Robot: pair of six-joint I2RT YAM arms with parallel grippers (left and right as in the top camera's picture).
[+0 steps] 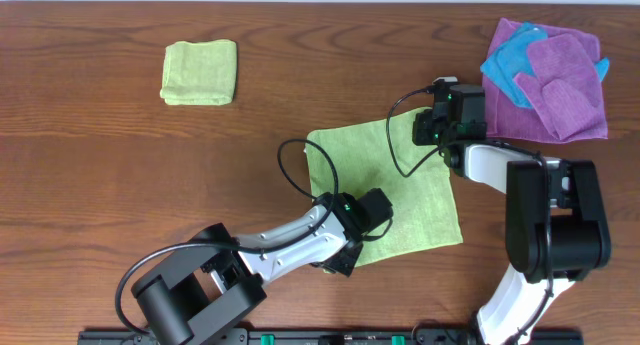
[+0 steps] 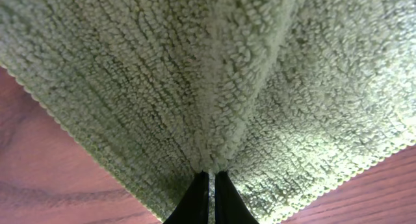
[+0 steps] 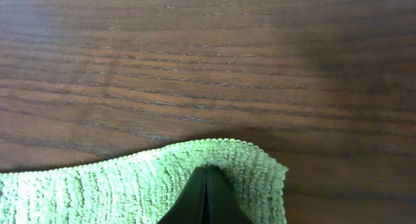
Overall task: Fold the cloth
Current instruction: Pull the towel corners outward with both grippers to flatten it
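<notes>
I see the green cloth (image 1: 420, 200) lying spread open near the middle of the wooden table (image 1: 100, 185), a little right of centre. It is roughly square and turned slightly off the table's edges.

In the left wrist view the cloth (image 2: 162, 68) fills most of the frame. Its pile is drawn up into a ridge that runs straight down to my left gripper (image 2: 209, 180), with bare table (image 2: 39, 159) showing past the hem on both sides. That pincer is nearly closed, with only a thin slit between the dark tips and a pinch of fabric held in it. From overhead the left gripper (image 1: 377, 209) sits over the lower left part of the cloth.

The right gripper (image 1: 428, 131) is at the cloth's far right corner. Its own camera shows the tips pressed together (image 3: 205, 177) on the rounded corner of the cloth (image 3: 97, 191), which is lifted a little and casts a shadow on the wood (image 3: 195, 68) behind it.

Farther out, a folded green cloth (image 1: 199, 72) lies at the far left of the table. A pile of purple cloths (image 1: 560, 85) with a blue cloth (image 1: 510, 57) among them sits at the far right, just beside the right arm.
</notes>
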